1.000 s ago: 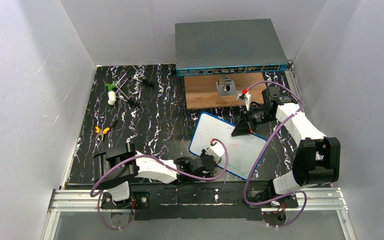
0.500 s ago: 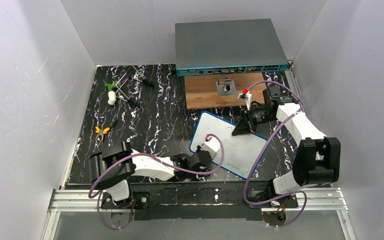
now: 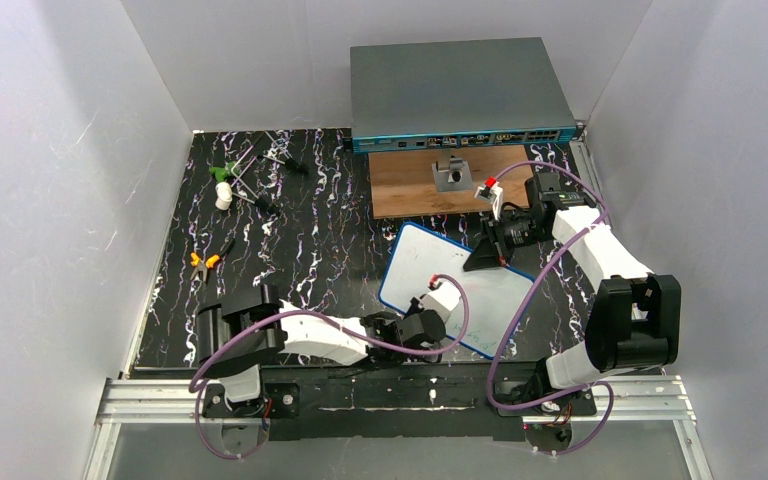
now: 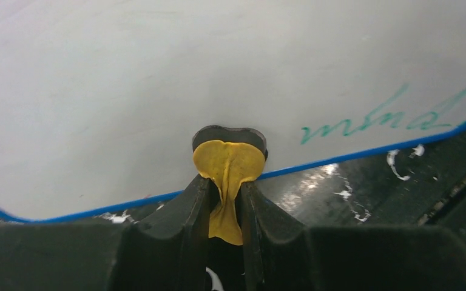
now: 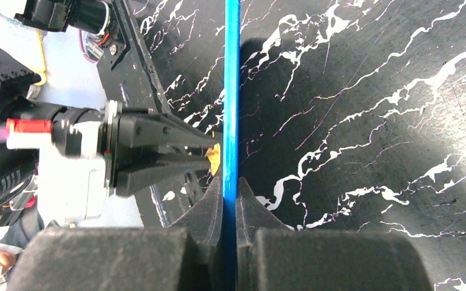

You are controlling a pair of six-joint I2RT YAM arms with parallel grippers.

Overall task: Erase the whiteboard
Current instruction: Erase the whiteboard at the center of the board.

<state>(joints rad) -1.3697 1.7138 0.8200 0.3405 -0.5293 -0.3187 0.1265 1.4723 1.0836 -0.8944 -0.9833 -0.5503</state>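
Listing the items at this moment, with hazards noted per item.

1. Whiteboard (image 3: 425, 255): white, thin blue rim, rounded corners. Lies skewed on the black marbled counter (image 3: 300, 250), right of centre, in front of a wooden panel (image 3: 415, 190). The right wrist view shows it edge-on, so its far side looks raised off the counter. Most of the face reads clean.

2. Green writing (image 4: 388, 115): one unwiped line in the near right corner, just inside the rim.

3. Right fingers (image 5: 218, 200): pressed together on the board's blue rim, pinching its far edge.

4. Left fingers (image 4: 201, 191): pinching a yellow wiping pad (image 4: 227, 160) with a dark backing. The pad is held folded at the board's near rim, left of the writing and apart from it.

5. Grey box with ports (image 3: 460, 90): against the back wall, well apart.

6. Orange-handled pliers (image 3: 205, 260): far left, well apart.

Hazards, judged:
- A sideways stroke towards the writing runs close to the rim; the pad could slide off the edge and miss the lowest strokes.
- Hard pressure near the unsupported edge may twist the board in the narrow rim pinch.
- The soft pad is held by a fold; drag could pull it free.
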